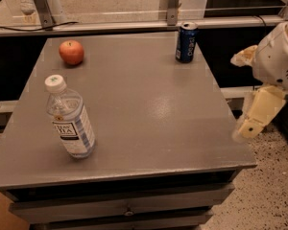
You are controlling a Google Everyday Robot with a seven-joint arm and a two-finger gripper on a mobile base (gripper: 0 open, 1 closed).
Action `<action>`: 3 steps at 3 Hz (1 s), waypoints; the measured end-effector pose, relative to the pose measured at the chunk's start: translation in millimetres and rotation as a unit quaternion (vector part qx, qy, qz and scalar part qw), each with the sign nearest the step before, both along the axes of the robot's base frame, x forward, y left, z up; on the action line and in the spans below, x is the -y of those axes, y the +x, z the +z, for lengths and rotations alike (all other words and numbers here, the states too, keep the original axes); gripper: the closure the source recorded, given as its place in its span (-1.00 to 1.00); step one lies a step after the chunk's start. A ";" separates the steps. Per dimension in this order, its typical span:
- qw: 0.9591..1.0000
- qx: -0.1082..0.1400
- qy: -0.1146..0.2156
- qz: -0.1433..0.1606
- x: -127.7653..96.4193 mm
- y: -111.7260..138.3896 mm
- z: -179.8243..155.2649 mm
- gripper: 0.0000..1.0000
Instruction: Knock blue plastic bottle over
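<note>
The blue plastic bottle (71, 119) stands upright near the front left of the grey table (149, 109). It is clear, with a white cap and a white-and-blue striped label. My gripper (248, 126), cream-coloured, hangs off the table's right edge, well above the height of the table top. It is far to the right of the bottle and touches nothing.
A dark blue soda can (186, 42) stands upright at the back right of the table. A red apple (71, 52) lies at the back left. A metal rail and glass panel (134, 13) run behind the table. Speckled floor (269, 190) lies to the right.
</note>
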State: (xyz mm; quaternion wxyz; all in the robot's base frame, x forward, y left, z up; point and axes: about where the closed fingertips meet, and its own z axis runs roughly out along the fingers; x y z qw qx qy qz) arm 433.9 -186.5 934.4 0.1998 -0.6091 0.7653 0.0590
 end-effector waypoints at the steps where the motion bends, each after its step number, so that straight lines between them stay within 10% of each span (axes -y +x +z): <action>1: 0.995 -0.013 0.089 0.041 -50.1 -10.0 -18.6 -1.00; 2: 0.979 -0.021 0.174 0.107 -113.5 -23.4 -28.9 -1.00; 3: 0.954 -0.021 0.238 0.181 -175.8 -43.8 -28.3 -1.00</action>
